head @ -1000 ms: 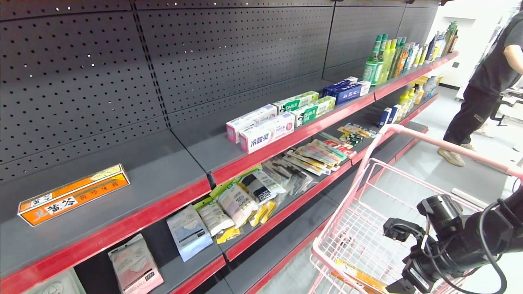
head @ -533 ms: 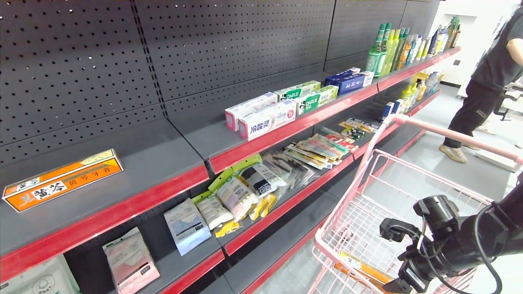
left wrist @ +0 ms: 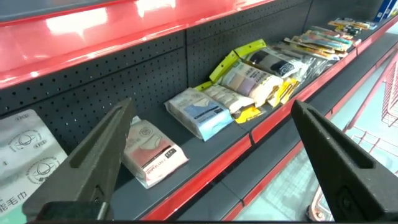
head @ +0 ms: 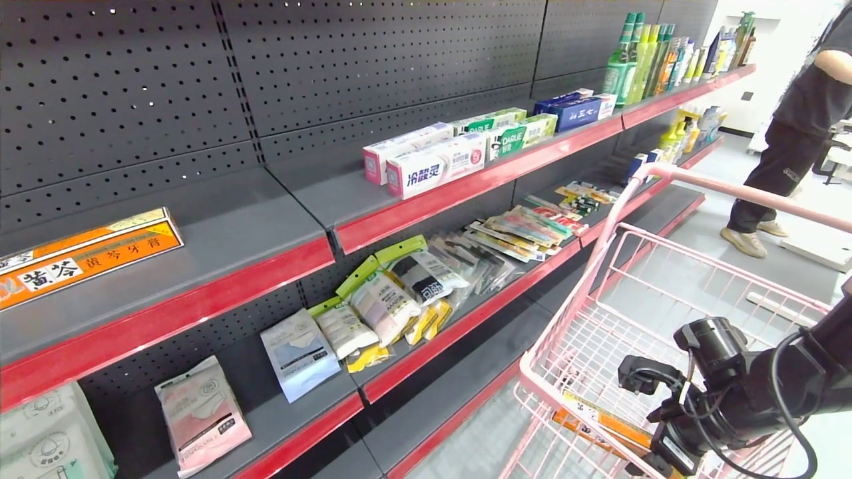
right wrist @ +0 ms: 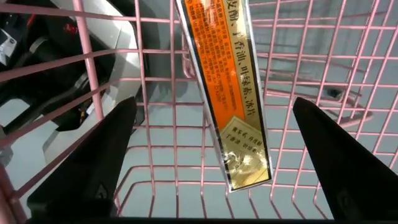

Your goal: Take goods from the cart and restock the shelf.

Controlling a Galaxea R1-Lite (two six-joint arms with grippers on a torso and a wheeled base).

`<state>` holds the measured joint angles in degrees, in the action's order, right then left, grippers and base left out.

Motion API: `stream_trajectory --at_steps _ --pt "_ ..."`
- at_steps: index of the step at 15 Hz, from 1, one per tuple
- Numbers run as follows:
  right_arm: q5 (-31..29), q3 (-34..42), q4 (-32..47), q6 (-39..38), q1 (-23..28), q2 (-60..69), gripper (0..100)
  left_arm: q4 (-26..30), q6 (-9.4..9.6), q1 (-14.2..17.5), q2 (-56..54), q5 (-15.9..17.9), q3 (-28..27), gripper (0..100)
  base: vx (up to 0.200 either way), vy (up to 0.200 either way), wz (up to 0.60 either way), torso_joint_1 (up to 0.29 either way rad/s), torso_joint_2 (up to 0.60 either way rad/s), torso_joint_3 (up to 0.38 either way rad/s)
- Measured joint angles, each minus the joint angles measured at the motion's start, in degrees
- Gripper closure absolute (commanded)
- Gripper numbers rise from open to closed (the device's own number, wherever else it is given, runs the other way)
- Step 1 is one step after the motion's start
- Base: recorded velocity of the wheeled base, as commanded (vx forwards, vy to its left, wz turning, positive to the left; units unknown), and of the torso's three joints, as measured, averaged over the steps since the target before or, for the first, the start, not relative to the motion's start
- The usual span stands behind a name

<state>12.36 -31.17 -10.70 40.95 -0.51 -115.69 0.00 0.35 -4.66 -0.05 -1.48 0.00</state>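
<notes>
— One orange box (right wrist: 227, 93) is to be lifted; where is it found?
— Flat on the wire floor of the cart (head: 665, 174), near the end away from the handle, directly ahead of the right tool (right wrist: 212, 102), which is spread wide and empty.
— Its long axis?
— It is set across the closing line, so the narrow width is offered. The left tool (left wrist: 211, 102), also spread wide, is faced toward the shelf (head: 253, 226), well apart; the right arm is judged nearer.
</notes>
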Motion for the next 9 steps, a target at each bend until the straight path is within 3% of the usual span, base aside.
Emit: stream_trajectory --at_steps 5,9 --pt "-0.9 -0.6 -0.5 0.6 0.0 -1.0 0 0.0 -0.02 0.0 0.0 0.0 0.0 0 0.0 0.0 0.0 0.0 0.0 0.0" --pt "-1.5 -0.1 -5.3 1.1 0.2 -3.6 0 0.0 0.0 0.0 0.0 0.0 0.0 0 0.0 0.0 0.0 0.0 0.0 0.0"
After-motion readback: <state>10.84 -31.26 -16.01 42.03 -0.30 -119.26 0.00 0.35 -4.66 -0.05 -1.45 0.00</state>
